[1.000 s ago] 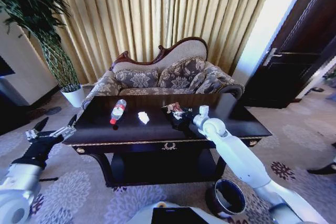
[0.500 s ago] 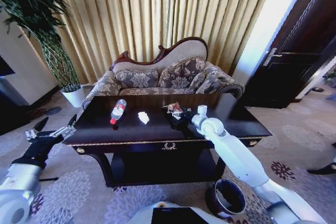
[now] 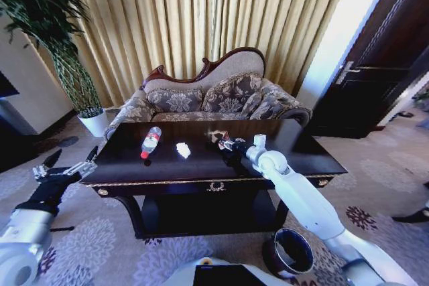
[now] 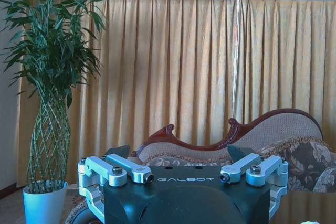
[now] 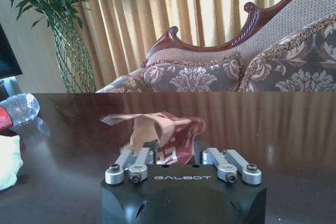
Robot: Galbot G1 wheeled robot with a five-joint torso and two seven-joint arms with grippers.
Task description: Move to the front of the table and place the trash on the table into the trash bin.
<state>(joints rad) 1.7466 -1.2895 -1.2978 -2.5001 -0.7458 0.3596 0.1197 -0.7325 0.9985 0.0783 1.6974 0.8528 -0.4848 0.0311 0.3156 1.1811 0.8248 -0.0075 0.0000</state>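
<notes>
The dark glossy table (image 3: 167,165) stands right in front of me. A red-and-white crumpled wrapper (image 5: 167,129) sits near its middle, and my right gripper (image 3: 228,144) (image 5: 170,148) is closing on it just above the tabletop. A clear bottle with a red label (image 3: 150,142) (image 5: 18,108) lies to the left. Crumpled white paper (image 3: 183,149) (image 5: 8,161) lies between the bottle and the wrapper. The round dark trash bin (image 3: 289,251) stands on the carpet below the table's right front corner. My left gripper (image 3: 66,163) (image 4: 178,153) hangs open off the table's left end, holding nothing.
A patterned sofa (image 3: 214,95) stands behind the table, with gold curtains behind it. A tall plant in a white pot (image 3: 94,123) is at the back left. A dark door (image 3: 382,65) is at the right. Carpet surrounds the table.
The right gripper has shifted slightly over the tabletop, and has begun to close on the wrapper. The left arm has not moved.
</notes>
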